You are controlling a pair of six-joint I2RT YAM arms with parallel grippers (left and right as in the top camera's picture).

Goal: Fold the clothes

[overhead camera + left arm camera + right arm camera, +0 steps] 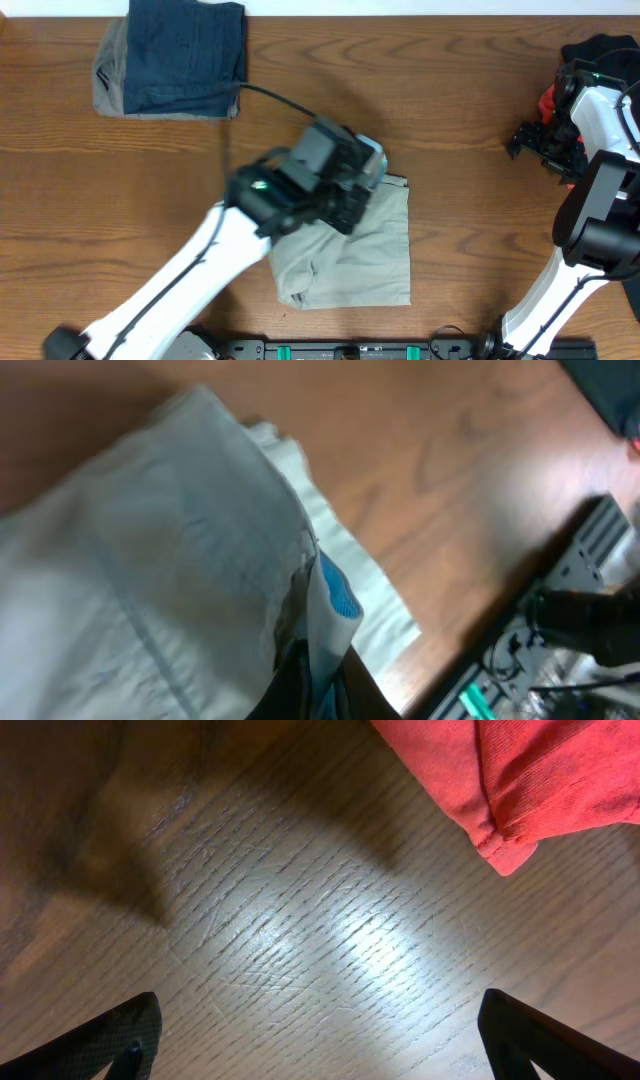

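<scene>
- The light khaki cotton trousers [350, 250] lie near centre, only partly folded.
- My left gripper [320, 635] pinches their far edge, holding a layer raised; another fold seems left.
- My right gripper [320, 1040] gapes empty, far right.
</scene>
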